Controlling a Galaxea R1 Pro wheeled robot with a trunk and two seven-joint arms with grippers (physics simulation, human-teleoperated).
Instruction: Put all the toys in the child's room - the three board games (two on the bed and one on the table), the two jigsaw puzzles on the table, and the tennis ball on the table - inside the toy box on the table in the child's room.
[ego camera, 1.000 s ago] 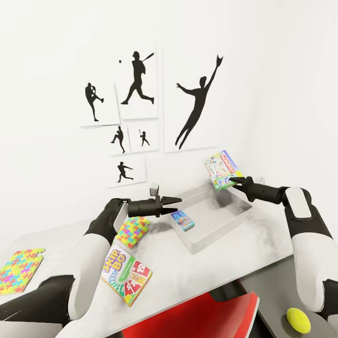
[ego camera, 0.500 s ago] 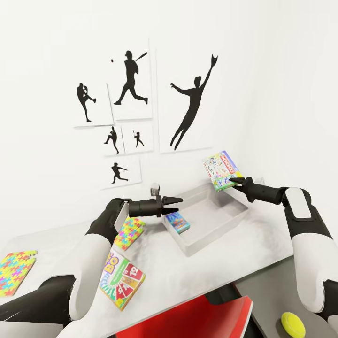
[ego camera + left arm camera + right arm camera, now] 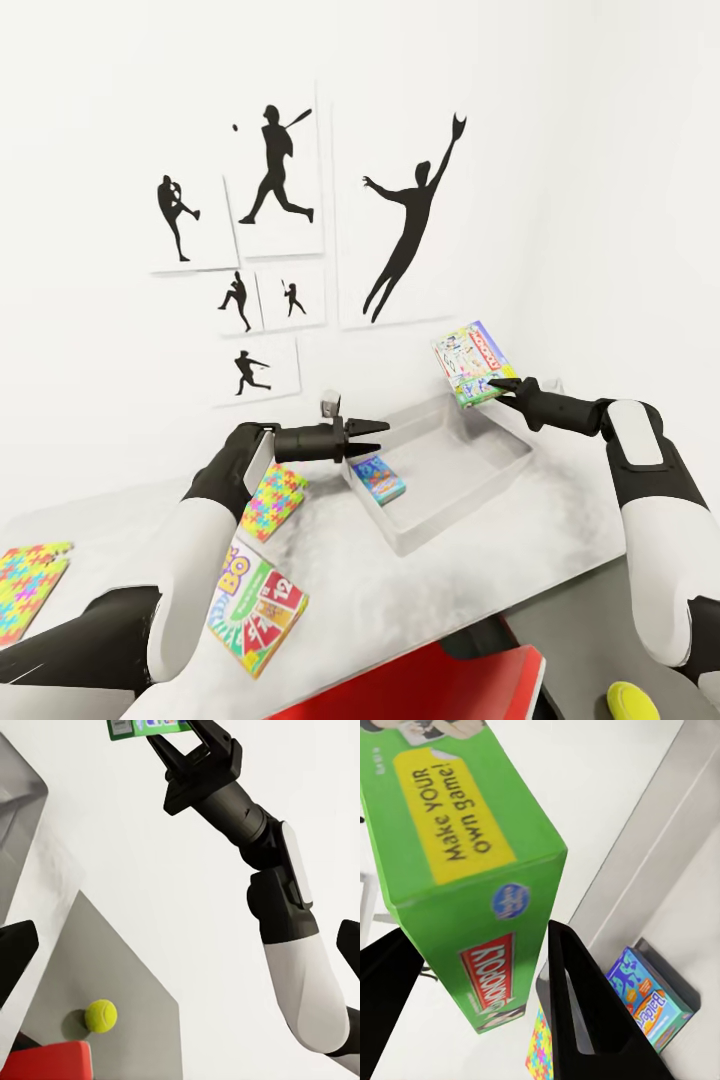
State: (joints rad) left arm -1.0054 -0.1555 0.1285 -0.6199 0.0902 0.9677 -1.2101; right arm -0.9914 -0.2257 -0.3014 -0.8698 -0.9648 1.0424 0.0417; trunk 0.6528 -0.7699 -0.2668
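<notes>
Up over the far rim of the toy box [image 3: 505,470], my right gripper [image 3: 496,385] pinched the Monopoly box [image 3: 470,362] by its lower corner, jaws pressed on it, the box tilted in the air. My left gripper [image 3: 375,437] hung above the near end of the bin with its jaws spread and nothing between them. Inside the bin the blue game [image 3: 378,476] leaned against the wall. On the table [image 3: 420,590] lay the Skip-Bo box [image 3: 256,603] and two puzzles [image 3: 272,500] [image 3: 28,585]; the tennis ball [image 3: 630,700] sat on the lower dark section
</notes>
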